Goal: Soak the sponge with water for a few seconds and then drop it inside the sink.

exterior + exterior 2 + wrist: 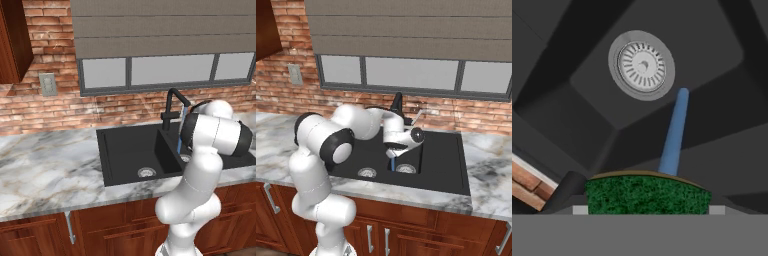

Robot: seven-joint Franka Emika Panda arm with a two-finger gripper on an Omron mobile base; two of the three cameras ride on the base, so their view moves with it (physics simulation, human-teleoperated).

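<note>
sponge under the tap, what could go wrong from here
The water runs down just past the sponge's edge in the hand view, so it may hardly soak. The gripper hangs near the sink's divider, so a drop could land on it rather than in a basin.

Tool [395,156] above sink [448,165], in water [393,164]
</note>
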